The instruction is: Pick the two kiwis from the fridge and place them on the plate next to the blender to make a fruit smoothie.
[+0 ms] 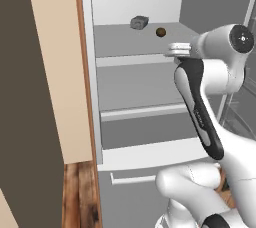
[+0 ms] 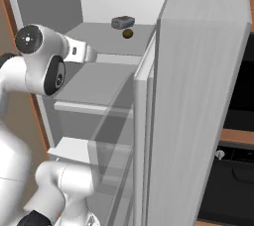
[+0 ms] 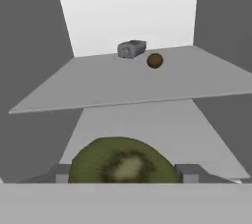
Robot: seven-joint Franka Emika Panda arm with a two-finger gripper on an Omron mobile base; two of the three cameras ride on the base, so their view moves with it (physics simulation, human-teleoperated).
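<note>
In the hand view a green-faced kiwi (image 3: 123, 161) fills the bottom centre, sitting between the two dark fingertips (image 3: 189, 173) of the gripper (image 3: 123, 175), whose jaws stand wide apart against its two sides; it looks held, though the actual contact is hidden at the frame's lower edge. The second kiwi (image 3: 155, 60), small and brown, lies on the upper shelf of the fridge (image 3: 128, 83) just right of a grey angular lump (image 3: 132, 48), above centre in that view. In the left base view the same brown kiwi (image 1: 161, 32) and lump (image 1: 139, 22) sit near the top of the frame, with the white arm reaching in from the lower right; in the right base view they show at top centre, kiwi (image 2: 128, 33) below lump (image 2: 123, 22), beside the open fridge door (image 2: 198, 101). The risk, as I judge it, is the rounded fruit slipping from a shallow pinch while backing out, or the wrist knocking a shelf edge or the door.
</note>
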